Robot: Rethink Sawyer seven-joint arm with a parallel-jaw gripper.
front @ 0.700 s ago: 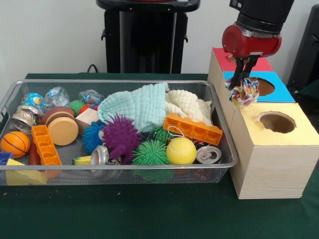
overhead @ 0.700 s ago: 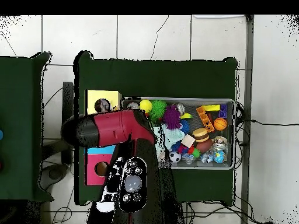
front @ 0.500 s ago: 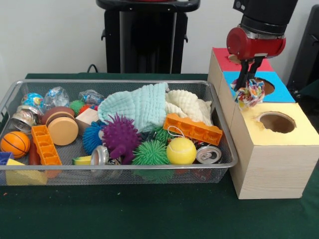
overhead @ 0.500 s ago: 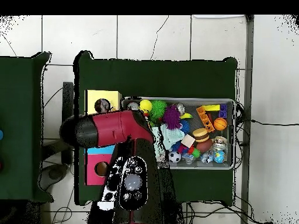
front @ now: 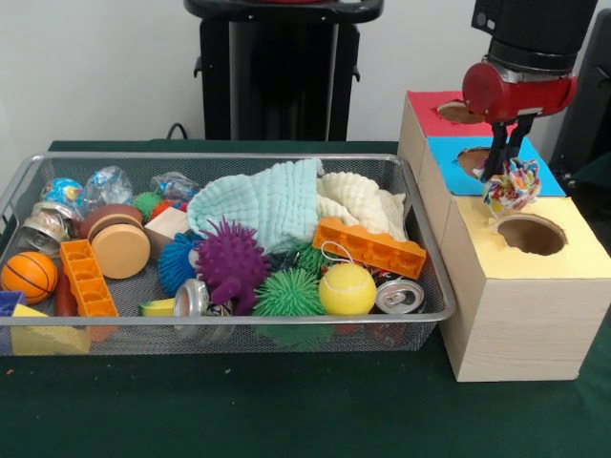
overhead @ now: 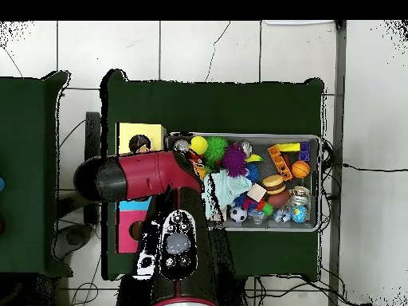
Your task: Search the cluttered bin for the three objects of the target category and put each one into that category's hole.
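My gripper [front: 505, 174] is shut on a small white fabric piece printed with red, blue, yellow and green [front: 511, 186]. It hangs just above the far-left rim of the round hole [front: 531, 234] in the yellow top of the pale wooden box [front: 523, 315]. The wire-mesh bin [front: 420, 229] lies to the left, full of clutter. No other printed fabric piece shows in the bin. In the overhead view the red arm [overhead: 139, 177] covers the gripper and the fabric; the yellow box [overhead: 139, 142] and the bin [overhead: 319, 183] show.
The blue-topped box [front: 535, 176] and red-topped box [front: 428, 116] stand behind the yellow one. The bin holds a mint-green towel [front: 263, 202], a cream towel [front: 363, 202], an orange brick [front: 368, 246], a yellow ball [front: 347, 288], spiky balls, cans.
My gripper has carried the printed fabric piece to the right and towards the camera, from over the blue-topped box to just above the yellow box's hole.
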